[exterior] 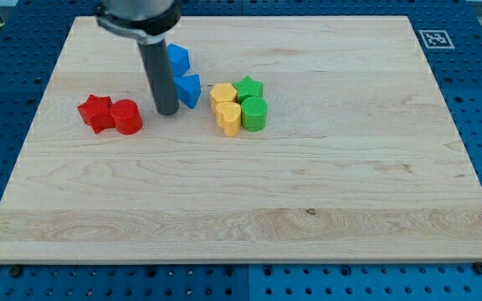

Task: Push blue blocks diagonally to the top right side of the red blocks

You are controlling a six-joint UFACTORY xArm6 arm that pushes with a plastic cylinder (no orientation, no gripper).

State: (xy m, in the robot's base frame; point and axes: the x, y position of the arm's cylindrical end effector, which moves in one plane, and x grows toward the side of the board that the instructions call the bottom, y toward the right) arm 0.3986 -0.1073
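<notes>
Wooden desk, bare across its lower half nearest the camera, carries all blocks in its upper-left part. Two blue blocks stand just right of my tip: a lower blue triangular block, touching or nearly touching the rod, and an upper blue block, shape unclear, partly hidden behind it. Both already lie up and to the right of the red star block and the red cylinder block, which touch each other at the view's left. Farther right sit a yellow heart block, a second yellow block, a green star block and a green cylinder block, clustered together. The end effector is a plain rod with nothing to open or close. Risks, as judged: a rightward push could drive the triangular block into the yellow and green cluster and scatter it; an off-centre contact could spin the triangle away, separating the blue pair.
</notes>
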